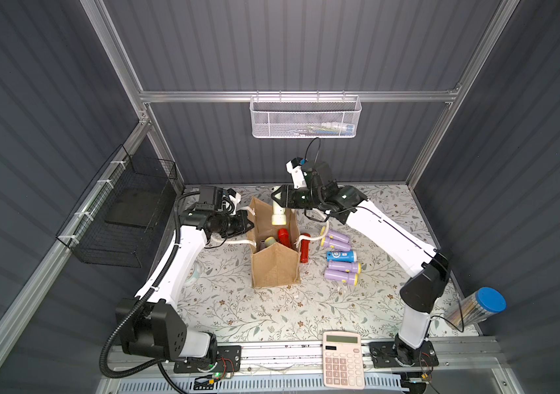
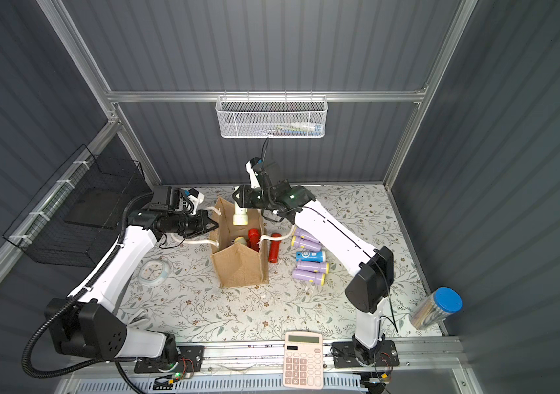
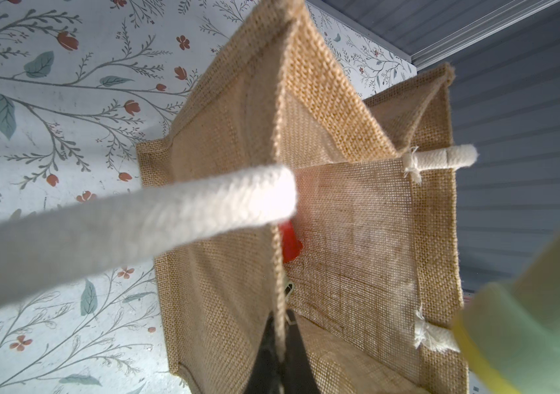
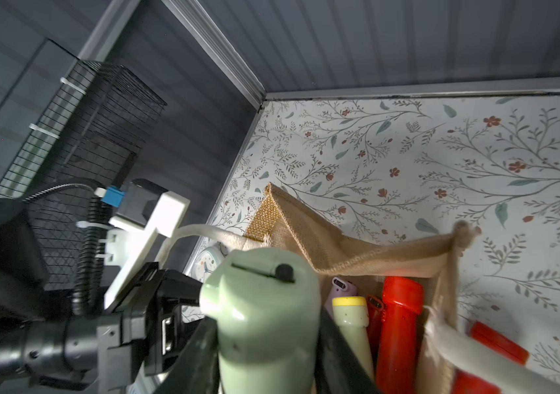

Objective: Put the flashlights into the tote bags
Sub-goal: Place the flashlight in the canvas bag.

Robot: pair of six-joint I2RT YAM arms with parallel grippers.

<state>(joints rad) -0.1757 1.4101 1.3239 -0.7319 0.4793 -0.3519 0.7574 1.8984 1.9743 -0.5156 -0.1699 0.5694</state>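
The right pincer (image 4: 268, 361) grips a green flashlight (image 4: 265, 307), a dark jaw pressed against each side of its body, at the open mouth of the bag (image 4: 357, 245). Inside the bag stand a red flashlight (image 4: 398, 324), a yellow-capped flashlight (image 4: 352, 317) and a lilac flashlight (image 4: 343, 288). A second red flashlight (image 4: 497, 344) lies on the tabletop (image 4: 442, 153) just outside the bag, partly behind a rope handle (image 4: 469, 354). A wire basket (image 4: 101, 119) hangs on the wall.

One tote bag (image 1: 273, 269); outside it four lilac flashlights (image 1: 341, 266), one blue flashlight (image 1: 341, 256), one red flashlight (image 1: 304, 252); one calculator (image 1: 342, 360).
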